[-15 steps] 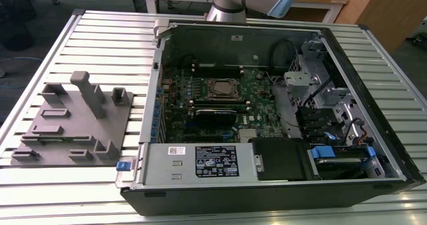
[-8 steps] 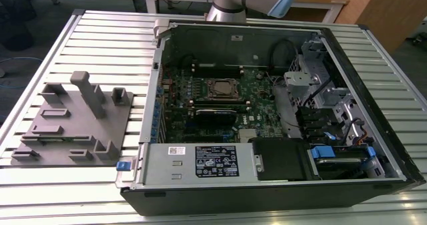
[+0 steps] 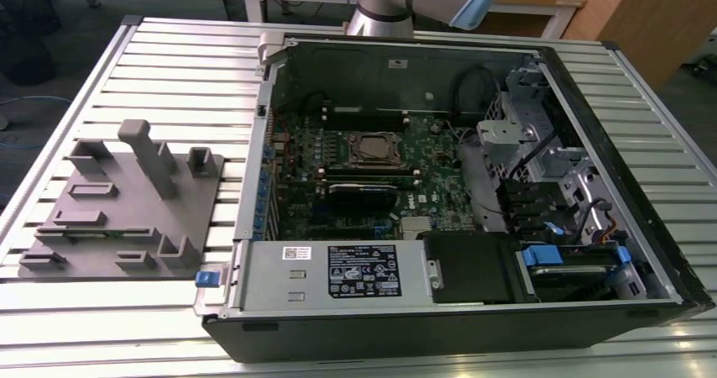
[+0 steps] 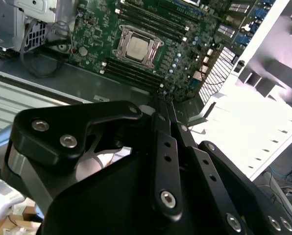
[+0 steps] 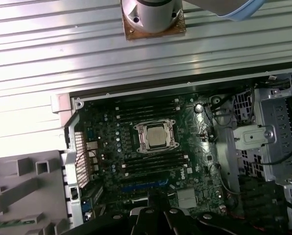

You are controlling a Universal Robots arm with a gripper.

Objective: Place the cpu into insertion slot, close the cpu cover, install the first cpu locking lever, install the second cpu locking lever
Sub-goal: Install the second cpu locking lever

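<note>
- First wrist view: we see the cpu (image 5: 156,136) seated in the insertion slot, cpu cover (image 5: 156,124) closed around it, mid motherboard (image 5: 136,166)
- Our pincer (image 4: 163,97) hangs closed and empty, well above the motherboard, holding nothing

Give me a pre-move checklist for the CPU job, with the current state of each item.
1. CPU seated in the slot: ok; its silver top lies flat in the socket in both wrist views.
2. Cover closed over the chip: ok as far as can be seen; the silver frame lies flat around it.
3. Locking levers latched: cannot tell.
4. Gripper free of load: ok; the fingertips meet with nothing between them.
5. Gripper clear of the board: ok; in the second wrist view it hangs well off the motherboard.
6. Case open with access to the socket: ok; no cable crosses the socket.
</note>
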